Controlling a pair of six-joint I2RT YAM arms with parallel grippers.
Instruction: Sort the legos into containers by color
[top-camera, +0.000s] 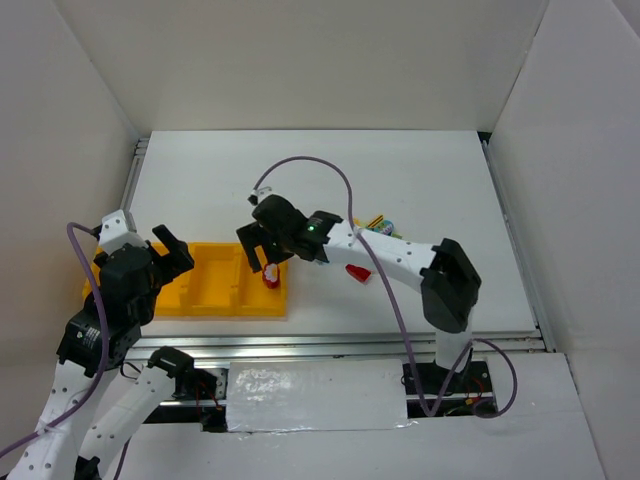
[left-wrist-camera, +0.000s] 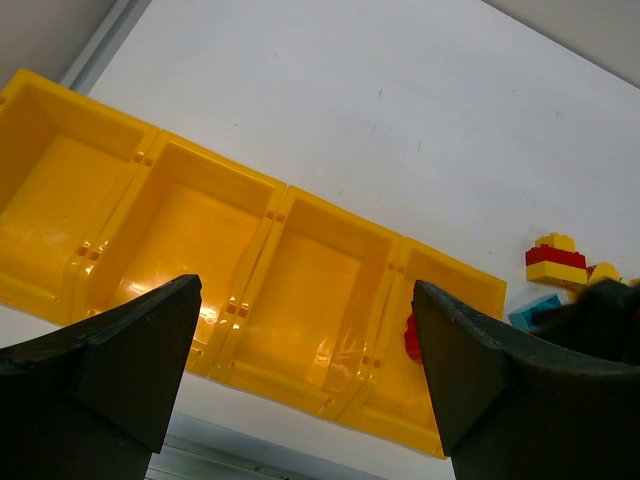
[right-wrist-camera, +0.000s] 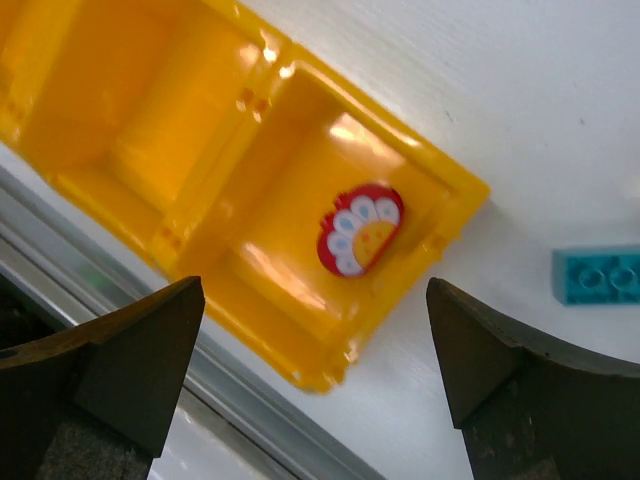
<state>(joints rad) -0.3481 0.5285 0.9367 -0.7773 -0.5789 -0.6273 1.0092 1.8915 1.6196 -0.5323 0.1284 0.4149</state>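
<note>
One long yellow plastic tray (left-wrist-camera: 262, 245) stands on the white table (top-camera: 420, 170), divided into four open compartments (left-wrist-camera: 180, 240). One round red plastic piece with white petals (right-wrist-camera: 360, 229) lies in the end compartment. Off the tray, one red piece (top-camera: 357, 271) lies alone and one teal-blue studded brick (right-wrist-camera: 598, 276) shows. A small cluster of yellow, green and blue bricks (top-camera: 378, 224) is too bunched to count.
</note>
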